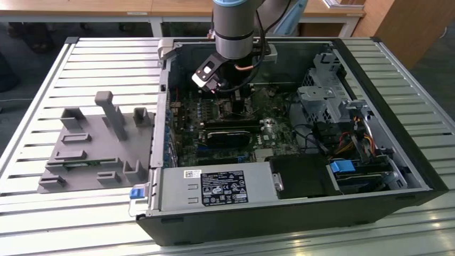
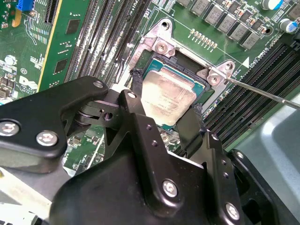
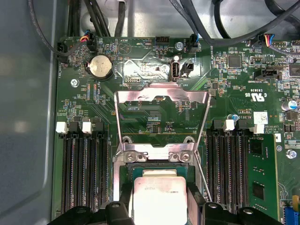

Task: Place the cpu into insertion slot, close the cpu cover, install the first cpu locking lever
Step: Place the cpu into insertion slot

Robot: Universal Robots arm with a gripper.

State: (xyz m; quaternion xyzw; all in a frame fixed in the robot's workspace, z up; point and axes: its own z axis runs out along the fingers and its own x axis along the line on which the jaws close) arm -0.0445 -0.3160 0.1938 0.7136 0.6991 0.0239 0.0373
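Exterior view: pincer [image 1: 226,98] inside computer case [image 1: 284,224] on slatted table [image 1: 106,64], desks [image 1: 85,5] behind.

cpu [image 2: 168,91]: near edge behind pincer [image 2: 168,101] | insertion slot [image 2: 185,63]: mostly under cpu

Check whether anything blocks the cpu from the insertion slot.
Nothing visible does. The hand holds the cpu right at the insertion slot, and the cpu cover is swung back, clear of the slot's opening.
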